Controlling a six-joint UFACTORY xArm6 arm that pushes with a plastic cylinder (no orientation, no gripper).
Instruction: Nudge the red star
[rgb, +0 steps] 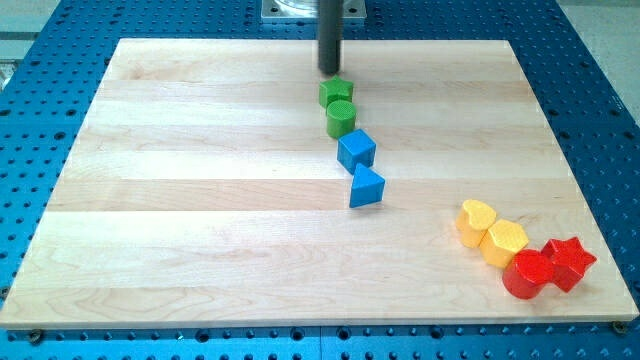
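Green star (336, 92) just below my tip (330, 72)

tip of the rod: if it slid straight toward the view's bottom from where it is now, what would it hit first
Probably the green star-shaped block, which sits just below my tip in the camera view, almost touching it. The green round block lies right behind that.

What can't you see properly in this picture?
- My tip: camera view; whether it touches the green star below it is too close to tell.
- Rod's upper part: cut off by the view's top.
- Red star: its left side is hidden behind the red cylinder.
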